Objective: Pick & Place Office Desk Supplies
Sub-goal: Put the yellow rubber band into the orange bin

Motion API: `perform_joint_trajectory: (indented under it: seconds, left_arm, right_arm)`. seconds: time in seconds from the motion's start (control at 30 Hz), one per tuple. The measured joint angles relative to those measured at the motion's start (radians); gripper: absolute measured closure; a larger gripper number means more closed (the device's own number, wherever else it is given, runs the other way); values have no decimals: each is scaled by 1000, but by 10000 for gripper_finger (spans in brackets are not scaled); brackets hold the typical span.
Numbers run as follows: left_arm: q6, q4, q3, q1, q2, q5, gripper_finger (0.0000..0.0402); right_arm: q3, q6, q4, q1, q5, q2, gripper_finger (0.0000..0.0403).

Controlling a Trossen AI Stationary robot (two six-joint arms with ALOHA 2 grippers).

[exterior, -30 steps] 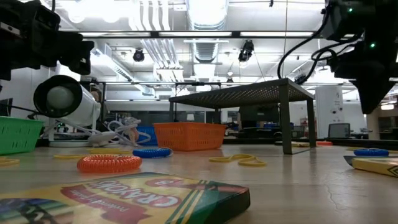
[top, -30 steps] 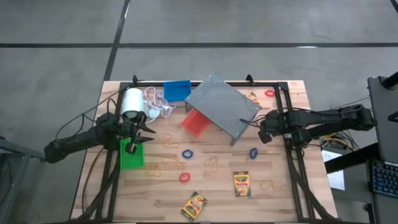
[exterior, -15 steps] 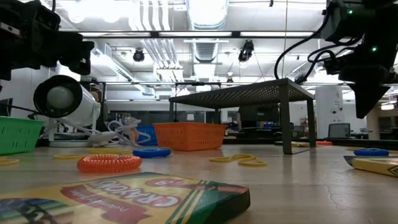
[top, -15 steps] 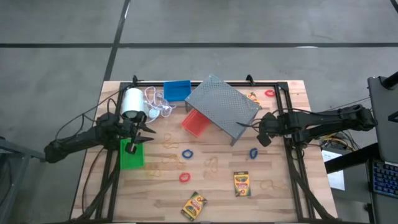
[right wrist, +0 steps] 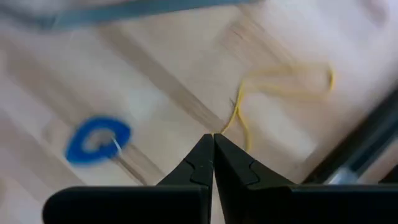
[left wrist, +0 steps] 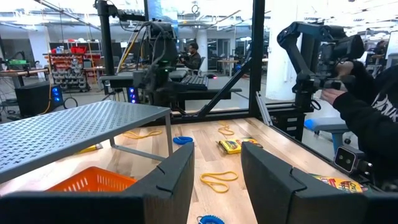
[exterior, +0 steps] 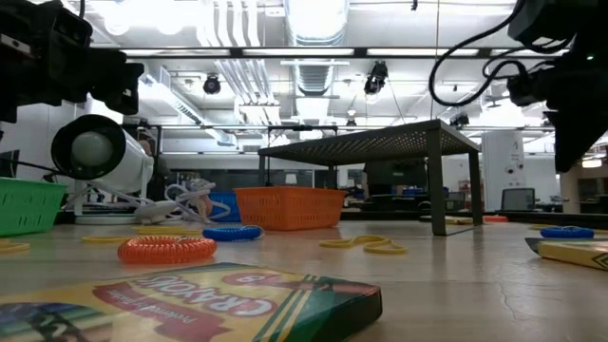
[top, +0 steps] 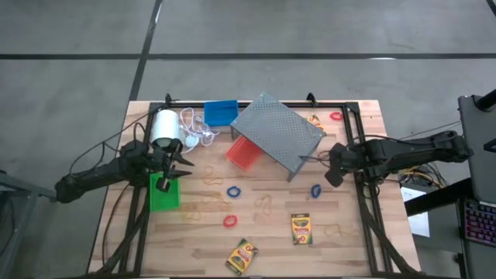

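The right gripper (right wrist: 213, 138) is hovering near a blue ring (right wrist: 98, 138), fingers pressed together, holding nothing. The left gripper (top: 177, 167) is waiting open and empty over the green bin (top: 163, 193).

Bright, even ceiling light (glaring tubes in the low view); the right wrist view is motion-blurred.

A grey concrete floor (top: 248, 31) crossed by dark seams lies beyond the pale wooden surface (top: 341, 248). Level across it, the room opens into a bright workshop: white ceiling ducts (exterior: 233, 66) and pipes run overhead among strip lights (exterior: 318, 19). Farther back stand black metal frames (left wrist: 258, 56), desks with monitors (exterior: 518, 199), and red shelving (left wrist: 71, 59). A person's dark sleeve (left wrist: 367, 118) shows at one side, and another person (left wrist: 193, 53) sits far off.
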State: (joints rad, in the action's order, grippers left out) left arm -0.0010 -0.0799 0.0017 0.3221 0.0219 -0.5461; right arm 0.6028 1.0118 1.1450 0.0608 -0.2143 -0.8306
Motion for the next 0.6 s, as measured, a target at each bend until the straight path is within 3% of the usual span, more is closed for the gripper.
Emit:
perform_joint_trajectory:
  seconds: [0.4,0.6]
  left_arm:
    - [0,0,0,0,0,0,268]
    - [0,0,0,0,0,0,268]
  right_arm:
    - [-1,144,-23,-24,-153,-146,393]
    - [-3,143,-86,-24,-186,-215,351]
